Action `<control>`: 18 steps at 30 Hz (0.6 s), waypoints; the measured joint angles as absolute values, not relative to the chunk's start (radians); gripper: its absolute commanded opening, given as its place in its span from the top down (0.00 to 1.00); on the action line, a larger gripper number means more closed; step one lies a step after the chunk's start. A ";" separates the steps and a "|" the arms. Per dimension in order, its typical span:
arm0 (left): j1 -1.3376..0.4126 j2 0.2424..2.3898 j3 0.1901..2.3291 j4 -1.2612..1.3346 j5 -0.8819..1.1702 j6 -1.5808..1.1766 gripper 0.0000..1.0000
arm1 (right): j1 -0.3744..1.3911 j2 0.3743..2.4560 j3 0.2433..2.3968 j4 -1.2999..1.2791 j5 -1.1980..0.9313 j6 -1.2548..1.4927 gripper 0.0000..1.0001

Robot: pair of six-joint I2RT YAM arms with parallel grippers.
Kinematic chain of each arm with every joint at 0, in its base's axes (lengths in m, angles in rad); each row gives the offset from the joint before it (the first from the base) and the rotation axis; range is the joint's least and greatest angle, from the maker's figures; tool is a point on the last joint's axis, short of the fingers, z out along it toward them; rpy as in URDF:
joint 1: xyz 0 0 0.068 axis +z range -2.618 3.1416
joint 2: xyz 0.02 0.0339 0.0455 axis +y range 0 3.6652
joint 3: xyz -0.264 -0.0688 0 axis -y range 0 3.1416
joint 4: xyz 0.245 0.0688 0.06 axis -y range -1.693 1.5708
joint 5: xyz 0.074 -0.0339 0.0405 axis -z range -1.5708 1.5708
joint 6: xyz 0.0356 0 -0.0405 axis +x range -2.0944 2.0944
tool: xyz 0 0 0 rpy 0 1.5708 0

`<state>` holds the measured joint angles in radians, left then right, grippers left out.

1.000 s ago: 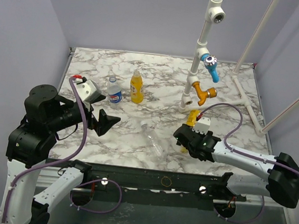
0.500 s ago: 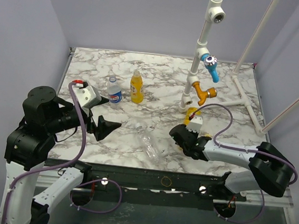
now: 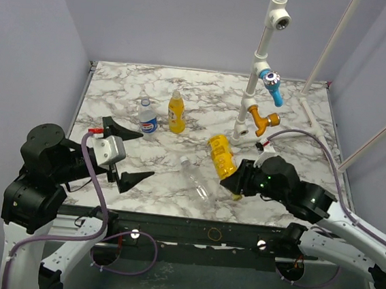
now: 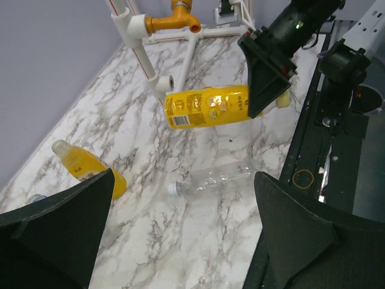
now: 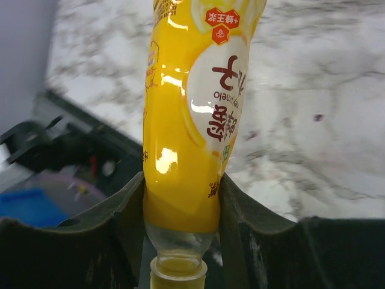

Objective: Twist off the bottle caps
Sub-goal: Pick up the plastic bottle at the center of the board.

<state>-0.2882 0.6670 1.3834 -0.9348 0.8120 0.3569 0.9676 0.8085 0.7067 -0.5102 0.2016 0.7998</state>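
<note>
My right gripper (image 3: pixel 239 178) (image 5: pixel 182 208) is shut on a yellow-orange bottle (image 3: pixel 222 157) (image 5: pixel 195 102) at its shoulder, just above the neck, and holds it tilted in the air over the table. Its yellow cap (image 4: pixel 281 101) points down toward the table. My left gripper (image 3: pixel 132 154) (image 4: pixel 180 241) hangs open and empty at the left, with nothing between its fingers. A plain clear bottle (image 3: pixel 197 181) (image 4: pixel 221 178) lies on its side between the arms. A Pepsi bottle (image 3: pixel 147 120) and a second yellow-orange bottle (image 3: pixel 176 114) (image 4: pixel 87 167) stand upright at the back left.
A white pipe stand (image 3: pixel 252 89) with an orange valve (image 3: pixel 262 118) and a blue valve (image 3: pixel 274 87) rises at the back right. White frame tubes (image 3: pixel 320 133) lie along the right side. A black rail (image 3: pixel 205 233) runs along the table's near edge.
The right gripper has closed on the yellow-orange bottle and lifted it off the table, toward the middle. The left arm has turned a little, still open.
</note>
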 measured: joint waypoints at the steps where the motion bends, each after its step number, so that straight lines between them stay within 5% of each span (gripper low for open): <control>1: -0.288 0.657 1.376 -0.928 0.822 0.376 0.01 | 0.968 0.788 0.746 -0.535 0.129 0.787 0.74; 9: -0.280 0.605 1.314 -0.873 0.902 0.576 0.01 | 0.968 0.826 0.984 -0.628 -0.311 0.696 0.73; 18: -0.139 0.587 1.277 -0.984 1.059 1.033 0.01 | 0.970 1.199 1.349 -0.636 -0.432 0.571 0.75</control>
<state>-0.1390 0.5873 1.2766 -0.9844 1.0592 1.0328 0.9695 1.1992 1.3495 -0.6357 -0.4320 0.5709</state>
